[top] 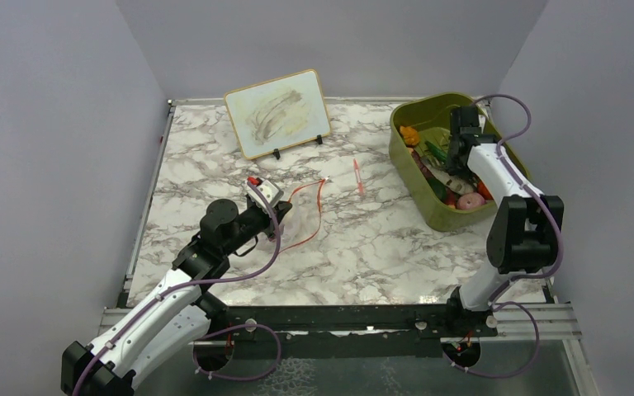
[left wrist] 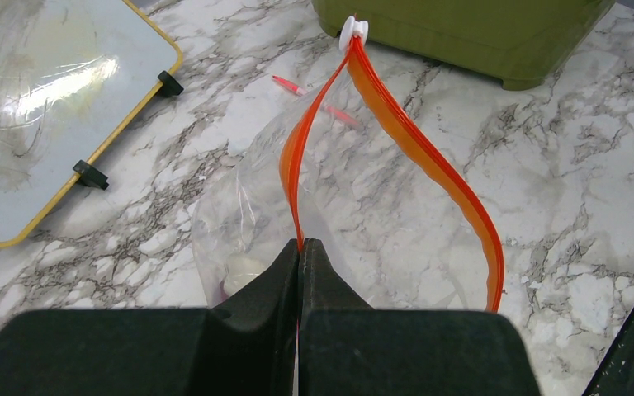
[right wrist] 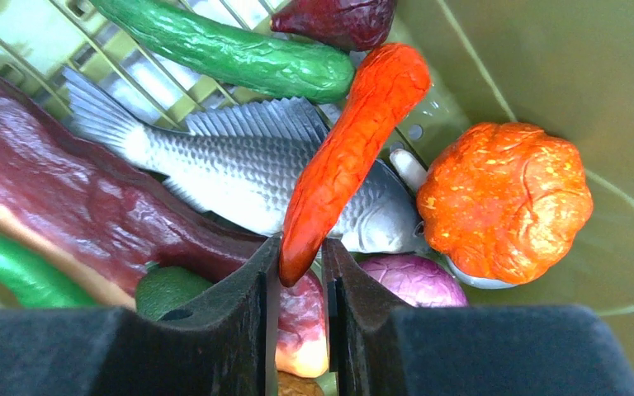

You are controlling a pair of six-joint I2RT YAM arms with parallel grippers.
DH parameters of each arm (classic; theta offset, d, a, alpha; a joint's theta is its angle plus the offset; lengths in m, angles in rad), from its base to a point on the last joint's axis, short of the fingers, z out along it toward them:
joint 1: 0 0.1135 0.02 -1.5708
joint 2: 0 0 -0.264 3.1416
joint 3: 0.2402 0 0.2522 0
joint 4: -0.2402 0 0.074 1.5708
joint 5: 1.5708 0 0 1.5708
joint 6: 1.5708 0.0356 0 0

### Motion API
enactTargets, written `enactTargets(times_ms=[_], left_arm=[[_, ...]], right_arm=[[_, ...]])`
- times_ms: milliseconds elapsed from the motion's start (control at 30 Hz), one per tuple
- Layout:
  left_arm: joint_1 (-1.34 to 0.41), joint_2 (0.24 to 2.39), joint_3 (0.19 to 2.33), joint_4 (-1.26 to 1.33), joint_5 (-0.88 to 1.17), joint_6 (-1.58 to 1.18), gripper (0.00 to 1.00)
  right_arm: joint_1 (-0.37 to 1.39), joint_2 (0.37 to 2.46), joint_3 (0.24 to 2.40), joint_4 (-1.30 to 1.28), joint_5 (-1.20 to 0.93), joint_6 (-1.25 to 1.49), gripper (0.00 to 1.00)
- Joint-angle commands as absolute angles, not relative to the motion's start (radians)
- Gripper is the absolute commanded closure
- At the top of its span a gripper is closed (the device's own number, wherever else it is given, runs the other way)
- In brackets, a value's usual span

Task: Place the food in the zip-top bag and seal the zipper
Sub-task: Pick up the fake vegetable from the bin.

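The clear zip-top bag [top: 301,219] is held up over the marble table left of centre, its mouth open. Its red-orange zipper [left wrist: 417,144] loops away to a white slider [left wrist: 352,30]. My left gripper [left wrist: 300,246] is shut on the zipper strip at the bag's near end; it also shows in the top view [top: 268,196]. A pale bit [left wrist: 243,272] lies inside the bag. My right gripper [right wrist: 300,252] is down in the olive-green bin [top: 413,169], closing on the tip of the orange-red carrot-like piece [right wrist: 347,157]. An orange ball [right wrist: 503,198] and a dark purple-red long piece [right wrist: 91,206] lie beside it.
The bin also holds a grey fish [right wrist: 248,165], a green cucumber [right wrist: 231,49] and a purple cabbage [right wrist: 417,280]. A small whiteboard [top: 277,111] stands at the back. A thin red-pink stick [top: 357,176] lies between the bag and the bin.
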State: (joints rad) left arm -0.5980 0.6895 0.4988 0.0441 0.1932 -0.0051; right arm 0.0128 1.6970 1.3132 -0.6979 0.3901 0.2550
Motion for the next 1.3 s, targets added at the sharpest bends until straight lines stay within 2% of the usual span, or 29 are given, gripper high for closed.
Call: enactTargets(times_ms=[0, 300, 533, 833, 1267], left_arm=[[-0.603, 0.687, 0.505, 0.070, 0.182, -0.010, 1.00], [-0.603, 0.692, 0.503, 0.078, 0.187, -0.012, 1.00], [-0.603, 0.688, 0.502, 0.077, 0.186, -0.013, 1.00], [-0.607, 0.695, 0.503, 0.084, 0.185, -0.019, 1.00], [-0.609, 0.701, 0.501, 0.083, 0.181, -0.017, 1.00]], right_arm=[[0.023, 1.631, 1.302, -0.637, 0.387, 0.233, 0.77], [0.030, 1.626, 1.348, -0.649, 0.391, 0.227, 0.83], [0.049, 1.622, 1.381, -0.705, 0.439, 0.224, 0.98], [0.085, 1.567, 1.421, -0.786, 0.463, 0.239, 0.99], [0.099, 1.475, 1.430, -0.774, 0.333, 0.248, 0.99]])
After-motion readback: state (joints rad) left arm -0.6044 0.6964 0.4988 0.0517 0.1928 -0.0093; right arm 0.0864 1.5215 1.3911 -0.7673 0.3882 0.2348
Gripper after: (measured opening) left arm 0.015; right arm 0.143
